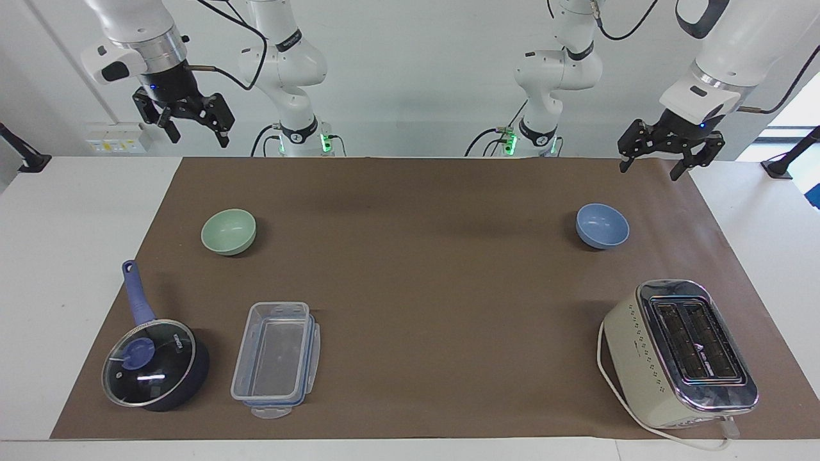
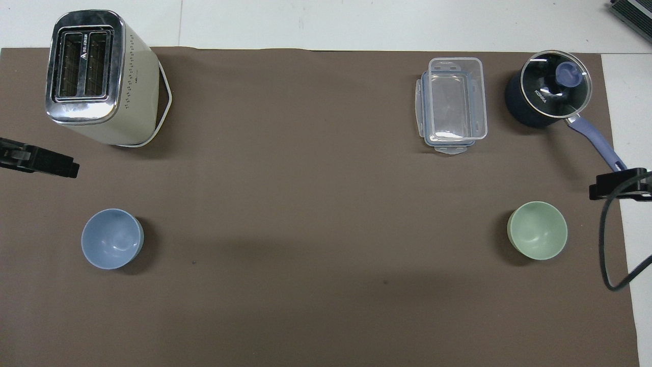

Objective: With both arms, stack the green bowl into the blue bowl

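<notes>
The right pincer (image 1: pixel 190 121) hung high at its own end of the desk (image 1: pixel 38 256), fingers spread and gripping nothing. The left pincer (image 1: pixel 669 152) hung at the other end, lower over the edge of the brown mat (image 1: pixel 416 288), likewise released and empty.

Nothing had been picked up yet. The green bowl (image 1: pixel 229 231) sat upright on the mat, below the right pincer and a little toward the middle. The blue bowl (image 1: pixel 602 225) sat upright below the left pincer, also a little inward. The two bowls were well apart, with bare mat between them.

To my eye the first step belonged to the right arm: come straight down on the green bowl's rim, one finger inside and one outside, since the smooth glossy wall looked likely to slip from a shallow pinch. A firm bite low on the rim would serve better. The long carry suggested a handover, or the left arm bringing the blue bowl inward.

Farther out from the right pincer than the green bowl stood a dark saucepan (image 1: pixel 157 365) with a glass lid, its handle (image 1: pixel 136 291) pointing toward the mat's edge and ending near it, the one thing I would watch on the descent. Beside the saucepan lay a clear plastic box (image 1: pixel 277 358). On the far side of the left pincer from the blue bowl stood a toaster (image 1: pixel 679 352), clear of the path between the bowls.
</notes>
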`<action>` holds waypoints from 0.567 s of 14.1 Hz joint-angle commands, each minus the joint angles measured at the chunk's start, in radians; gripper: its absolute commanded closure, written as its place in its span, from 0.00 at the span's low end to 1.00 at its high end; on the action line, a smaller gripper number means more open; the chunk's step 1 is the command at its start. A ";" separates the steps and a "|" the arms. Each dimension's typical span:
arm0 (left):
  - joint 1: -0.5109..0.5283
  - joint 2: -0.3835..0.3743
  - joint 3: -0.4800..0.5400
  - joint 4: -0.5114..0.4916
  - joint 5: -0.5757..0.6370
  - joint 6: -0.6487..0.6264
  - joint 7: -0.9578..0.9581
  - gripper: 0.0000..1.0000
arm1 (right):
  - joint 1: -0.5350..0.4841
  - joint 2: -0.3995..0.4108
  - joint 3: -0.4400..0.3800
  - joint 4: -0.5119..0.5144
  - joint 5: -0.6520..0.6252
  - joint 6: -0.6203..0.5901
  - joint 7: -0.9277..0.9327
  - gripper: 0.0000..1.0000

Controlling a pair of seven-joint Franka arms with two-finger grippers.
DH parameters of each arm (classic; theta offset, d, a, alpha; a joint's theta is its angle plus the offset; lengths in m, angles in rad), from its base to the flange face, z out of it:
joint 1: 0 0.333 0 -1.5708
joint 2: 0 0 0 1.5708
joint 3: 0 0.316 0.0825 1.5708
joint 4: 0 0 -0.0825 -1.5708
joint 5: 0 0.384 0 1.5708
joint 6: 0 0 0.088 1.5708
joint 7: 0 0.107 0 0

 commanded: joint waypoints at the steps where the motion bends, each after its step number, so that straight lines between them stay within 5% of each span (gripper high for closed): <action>1: 0.006 -0.029 0.000 -0.006 0.013 -0.046 -0.008 0.00 | 0.002 -0.005 -0.005 0.003 0.009 -0.009 -0.023 0.00; 8: 0.004 -0.029 0.000 -0.005 0.010 -0.041 -0.003 0.00 | 0.002 -0.005 -0.007 0.003 0.009 -0.011 -0.023 0.00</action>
